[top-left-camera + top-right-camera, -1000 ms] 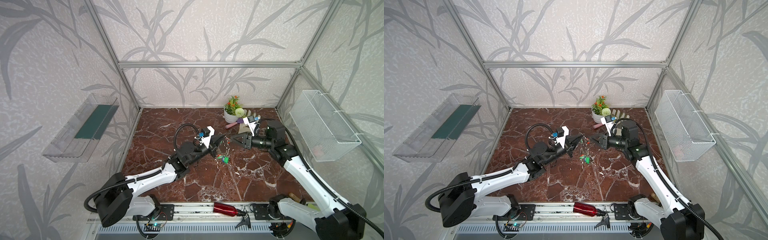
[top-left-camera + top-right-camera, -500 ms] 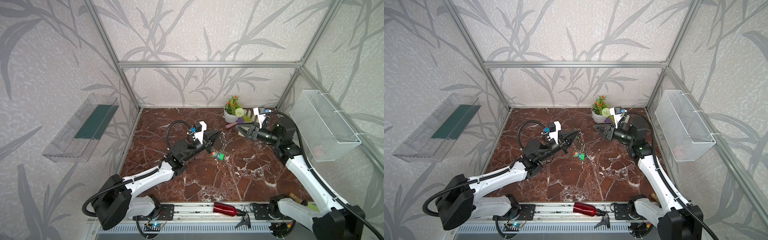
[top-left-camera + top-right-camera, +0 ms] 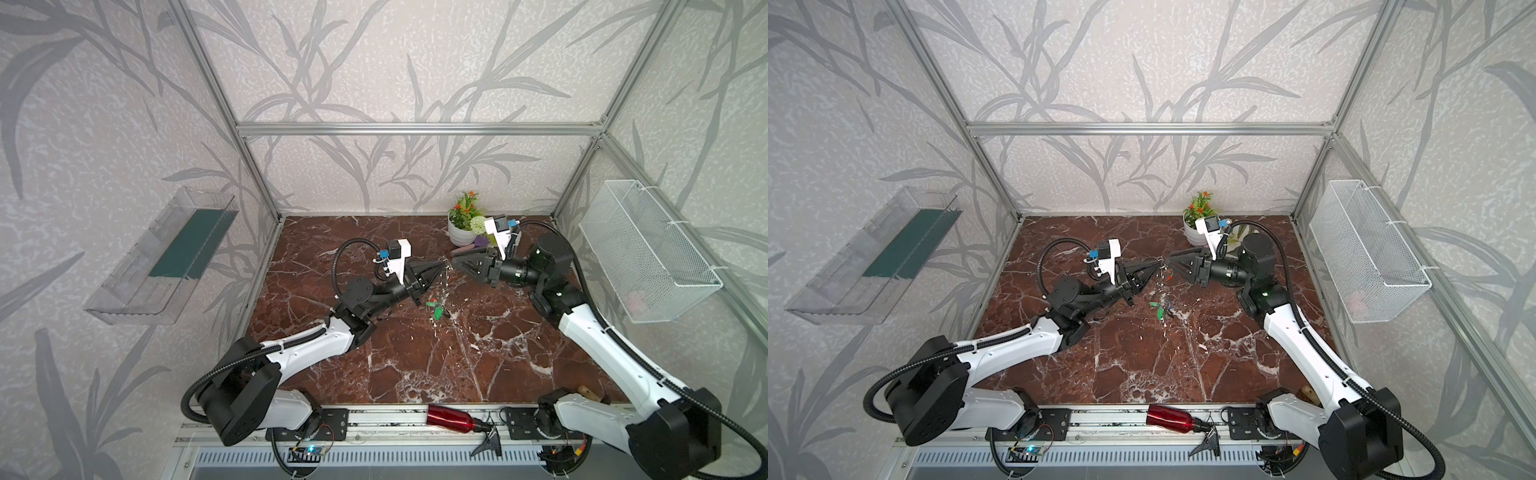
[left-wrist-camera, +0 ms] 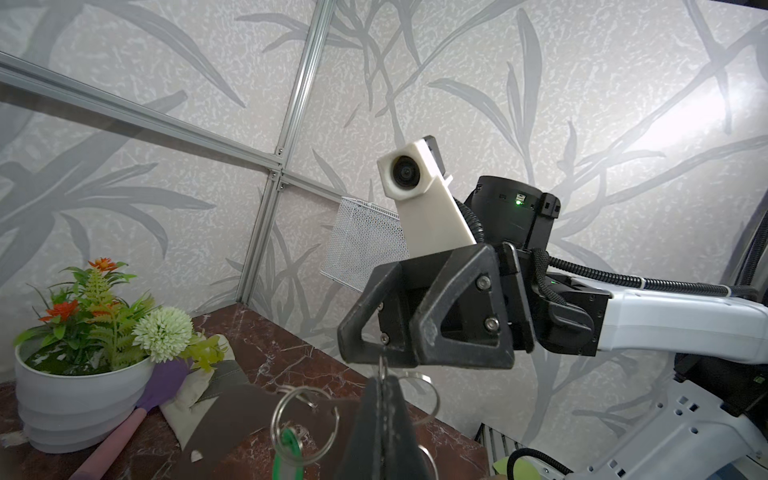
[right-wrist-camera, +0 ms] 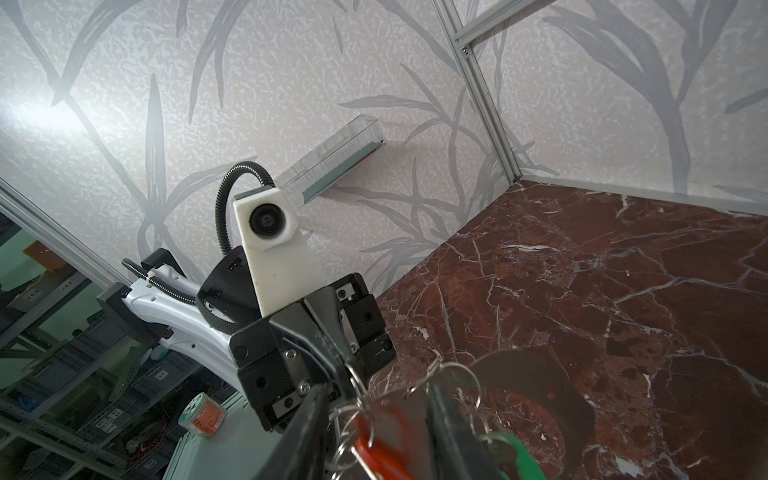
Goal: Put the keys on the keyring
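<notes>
We find the left jaws closed on the keyring (image 4: 232, 415), which hangs from them over the bench (image 3: 415, 353). The right jaws stand apart, with the red-tagged key (image 5: 376, 451) between them. Green-tagged keys (image 3: 436, 309) dangle at the lowest point.

Raised, the left end effector (image 3: 439, 267) is pinched closed; the right end effector (image 3: 456, 262) faces it nearly tip to tip, jaws parted.
</notes>
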You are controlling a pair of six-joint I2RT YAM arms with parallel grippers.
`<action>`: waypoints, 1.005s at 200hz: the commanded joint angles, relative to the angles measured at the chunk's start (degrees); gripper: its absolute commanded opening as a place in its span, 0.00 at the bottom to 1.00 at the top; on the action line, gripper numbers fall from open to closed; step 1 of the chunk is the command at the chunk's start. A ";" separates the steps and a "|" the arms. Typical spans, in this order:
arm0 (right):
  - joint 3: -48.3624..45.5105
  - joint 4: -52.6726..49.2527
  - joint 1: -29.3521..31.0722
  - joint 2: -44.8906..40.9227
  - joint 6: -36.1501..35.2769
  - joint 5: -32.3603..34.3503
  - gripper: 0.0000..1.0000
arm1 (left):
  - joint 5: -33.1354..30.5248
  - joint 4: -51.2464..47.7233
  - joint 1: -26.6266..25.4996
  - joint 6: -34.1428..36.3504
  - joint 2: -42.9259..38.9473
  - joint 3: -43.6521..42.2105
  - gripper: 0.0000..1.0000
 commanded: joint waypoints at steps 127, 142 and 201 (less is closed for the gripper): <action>0.20 4.16 1.78 1.85 1.01 -2.07 0.26 | 1.19 7.83 0.67 -2.66 0.86 1.91 0.00; 0.01 4.14 2.01 2.10 1.08 -2.16 0.26 | 1.02 7.76 0.66 -2.51 0.86 1.89 0.00; -0.24 4.93 2.55 2.82 1.45 -2.83 0.19 | 0.40 7.73 0.74 -1.93 1.48 1.95 0.00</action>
